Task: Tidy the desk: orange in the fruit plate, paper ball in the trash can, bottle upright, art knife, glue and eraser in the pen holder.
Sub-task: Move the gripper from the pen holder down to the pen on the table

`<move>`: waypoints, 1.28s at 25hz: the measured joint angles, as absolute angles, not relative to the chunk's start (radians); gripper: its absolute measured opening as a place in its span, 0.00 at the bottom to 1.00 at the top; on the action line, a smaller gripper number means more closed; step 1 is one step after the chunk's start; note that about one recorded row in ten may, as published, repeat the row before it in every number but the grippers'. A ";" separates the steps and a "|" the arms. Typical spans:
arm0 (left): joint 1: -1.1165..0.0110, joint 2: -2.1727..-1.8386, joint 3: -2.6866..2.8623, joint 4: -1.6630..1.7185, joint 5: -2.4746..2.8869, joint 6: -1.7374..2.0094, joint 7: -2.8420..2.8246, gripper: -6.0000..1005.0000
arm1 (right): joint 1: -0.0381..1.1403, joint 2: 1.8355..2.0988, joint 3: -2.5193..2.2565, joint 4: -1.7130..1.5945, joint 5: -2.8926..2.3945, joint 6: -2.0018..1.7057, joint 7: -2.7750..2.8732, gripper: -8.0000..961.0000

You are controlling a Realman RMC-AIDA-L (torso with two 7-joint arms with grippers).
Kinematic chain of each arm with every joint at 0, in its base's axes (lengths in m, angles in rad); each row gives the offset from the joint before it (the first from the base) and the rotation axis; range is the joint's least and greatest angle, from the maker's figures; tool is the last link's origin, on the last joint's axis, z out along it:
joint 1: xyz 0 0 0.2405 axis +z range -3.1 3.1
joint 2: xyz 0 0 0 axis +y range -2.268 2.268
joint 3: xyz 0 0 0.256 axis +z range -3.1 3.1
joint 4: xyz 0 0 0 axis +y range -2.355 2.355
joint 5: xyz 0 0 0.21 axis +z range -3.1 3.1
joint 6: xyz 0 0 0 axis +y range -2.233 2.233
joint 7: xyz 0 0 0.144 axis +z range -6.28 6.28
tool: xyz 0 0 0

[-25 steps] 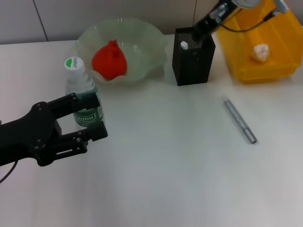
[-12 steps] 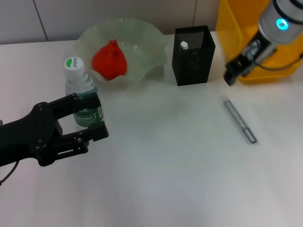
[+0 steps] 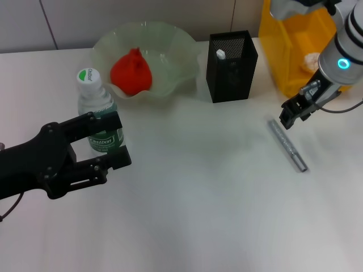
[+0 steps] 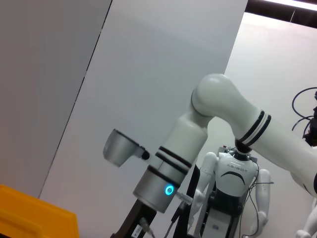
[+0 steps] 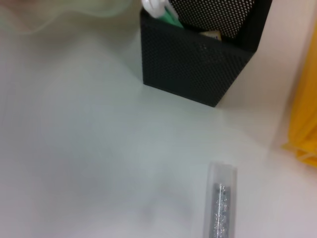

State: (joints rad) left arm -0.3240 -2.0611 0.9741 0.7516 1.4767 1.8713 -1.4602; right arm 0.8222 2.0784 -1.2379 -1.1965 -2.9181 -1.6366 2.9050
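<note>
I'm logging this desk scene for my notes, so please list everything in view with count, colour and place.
desk: one, white, under everything.
fruit plate: one, pale green glass, far left of centre.
orange: one, red-orange, inside the fruit plate.
bottle: one, clear with green label, upright in front of the plate.
pen holder: one, black mesh, far centre, a white-tipped item inside.
trash can: one, yellow, far right.
paper ball: one, white, inside the trash can.
silver tube: one, glittery silver, lying right of centre.
left claw: black, in front of the bottle.
right claw: black, just above the tube's far end.
</note>
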 joint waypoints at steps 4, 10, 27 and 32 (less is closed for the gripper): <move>-0.323 -2.061 0.974 0.752 1.477 1.872 -1.462 0.77 | 0.823 2.075 -1.235 -1.128 -2.918 -1.577 2.904 0.37; -0.324 -2.062 0.974 0.752 1.477 1.873 -1.463 0.77 | 0.844 2.069 -1.233 -1.031 -2.918 -1.501 2.903 0.37; -0.322 -2.062 0.974 0.741 1.477 1.873 -1.458 0.77 | 0.909 2.063 -1.233 -0.840 -2.919 -1.337 2.895 0.37; -0.321 -2.062 0.974 0.737 1.477 1.872 -1.456 0.77 | 0.915 2.062 -1.233 -0.813 -2.919 -1.314 2.890 0.37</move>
